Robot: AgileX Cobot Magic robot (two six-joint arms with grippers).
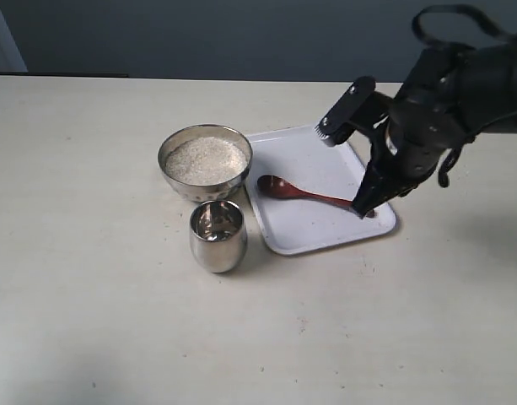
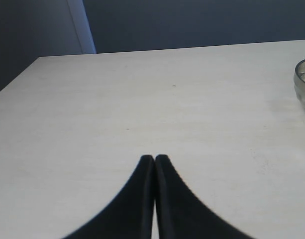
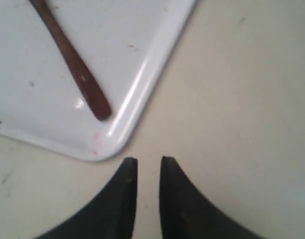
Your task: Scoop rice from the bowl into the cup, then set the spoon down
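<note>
The silver bowl holds a heap of off-white rice. In front of it stands the steel cup, and I cannot tell whether there is rice in it. The dark wooden spoon lies flat on a white tray, its handle pointing at the tray's near right corner. My right gripper hovers just past that corner, beside the handle's end, slightly open with nothing between its fingers. My left gripper is shut and empty over bare table, with only the bowl's rim at the edge of its view.
The white tray lies right of the bowl and cup, its rounded corner close to my right fingertips. The pale table stretches to the left and front. My left arm is out of the exterior view.
</note>
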